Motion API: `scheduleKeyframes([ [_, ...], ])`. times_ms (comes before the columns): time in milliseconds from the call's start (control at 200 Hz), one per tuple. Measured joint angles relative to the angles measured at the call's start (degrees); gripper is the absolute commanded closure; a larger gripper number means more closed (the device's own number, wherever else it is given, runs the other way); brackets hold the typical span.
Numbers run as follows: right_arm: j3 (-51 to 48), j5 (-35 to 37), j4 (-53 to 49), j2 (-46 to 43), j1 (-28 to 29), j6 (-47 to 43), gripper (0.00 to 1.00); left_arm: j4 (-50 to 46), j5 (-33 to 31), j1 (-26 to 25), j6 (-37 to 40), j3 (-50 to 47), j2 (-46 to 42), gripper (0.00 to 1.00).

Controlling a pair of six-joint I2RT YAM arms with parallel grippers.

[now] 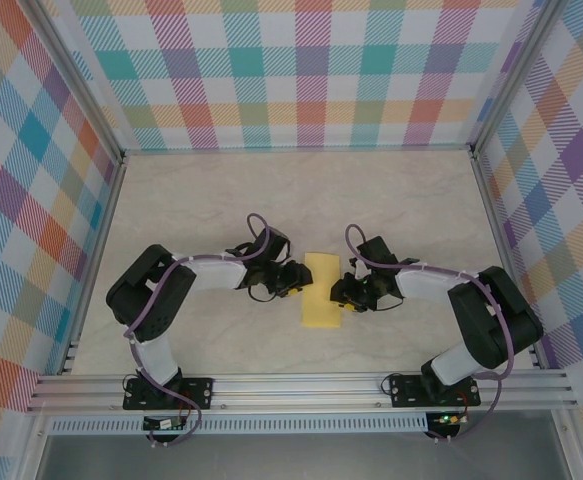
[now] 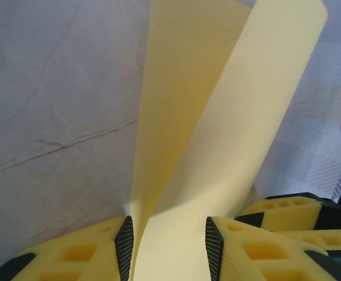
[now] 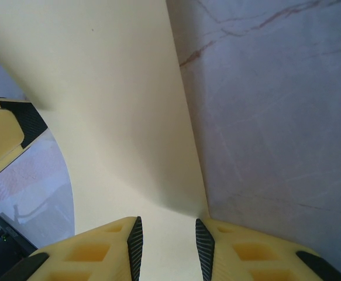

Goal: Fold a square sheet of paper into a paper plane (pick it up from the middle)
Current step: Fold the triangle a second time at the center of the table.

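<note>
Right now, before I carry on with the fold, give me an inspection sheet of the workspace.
Surface: pale marbled table with thin brown veins.
Job's things: square sheet of paper, yellow, bent upward between the two grippers; not yet a plane.
Clutter: nothing seen.
Grippers: left gripper and right gripper face each other, jaws partly apart with the paper in each gap; I cannot tell whether they pinch it.
Cables: purple cables run along both arms and loop at the wrists, off the paper.
Surroundings: checked pastel walls; aluminium frame at the near edge.
</note>
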Motion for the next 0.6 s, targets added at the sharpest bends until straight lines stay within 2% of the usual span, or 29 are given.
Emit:
scheduleKeyframes([
  [345, -0.04, -0.85, 0.26, 0.39, -0.39, 0.00, 0.66, 1.31, 0.52, -0.17, -0.92, 0.02, 0.70, 0.68],
  [600, -0.07, -0.90, 0.31, 0.42, -0.42, 0.00, 0.67, 1.20, -0.55, -0.20, -0.92, 0.02, 0.68, 0.63],
])
